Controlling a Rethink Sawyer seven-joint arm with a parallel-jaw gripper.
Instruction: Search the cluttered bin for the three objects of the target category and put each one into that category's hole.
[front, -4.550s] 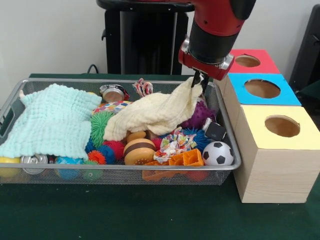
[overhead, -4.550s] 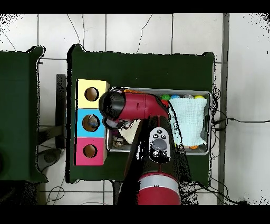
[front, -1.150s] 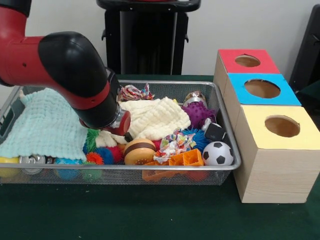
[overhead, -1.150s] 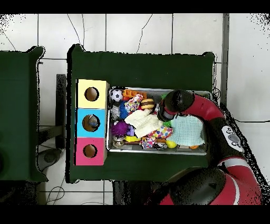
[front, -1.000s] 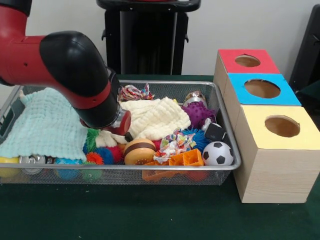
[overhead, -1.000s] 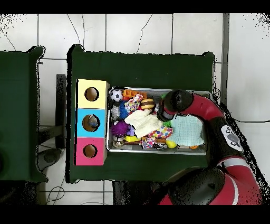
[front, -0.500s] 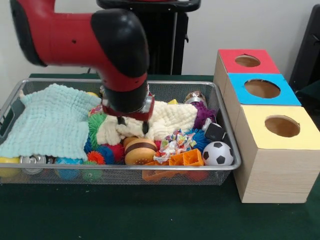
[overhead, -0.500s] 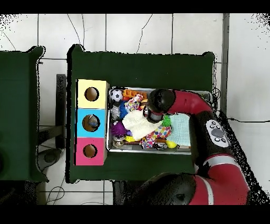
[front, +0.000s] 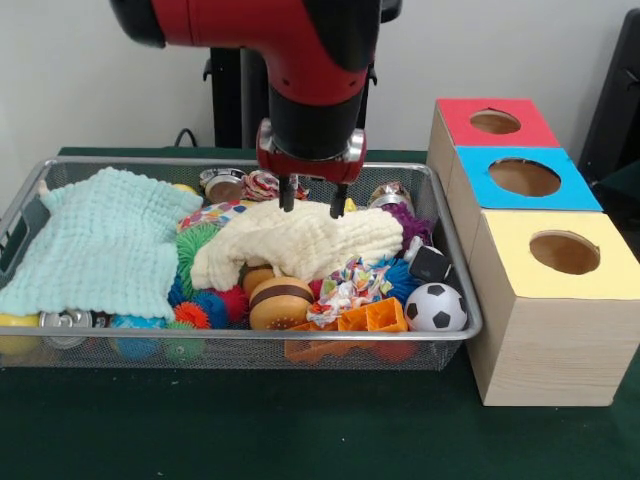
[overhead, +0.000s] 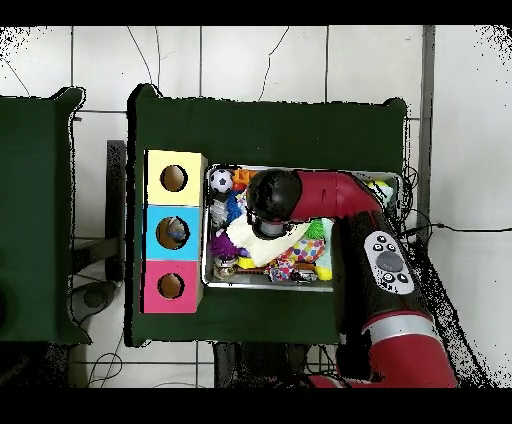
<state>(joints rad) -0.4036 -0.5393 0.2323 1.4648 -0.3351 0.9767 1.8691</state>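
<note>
Front view: gripper (front: 312, 203) fingers apart, overhead hides

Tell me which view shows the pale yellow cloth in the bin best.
The front view: the pale yellow cloth lies fully visible, draped over toys. Overhead, the red and black arm hides part of it.

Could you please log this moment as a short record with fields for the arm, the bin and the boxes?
pincer: open, empty, just above the yellow cloth
yellow cloth: bunched at the bin's middle, covering toys
green cloth: spread over the bin's left end in the front view
bin: wire basket full of toys
visible toys: soccer ball, burger toy, purple spiky ball
boxes: red, blue, yellow, each with a round hole on top
</note>
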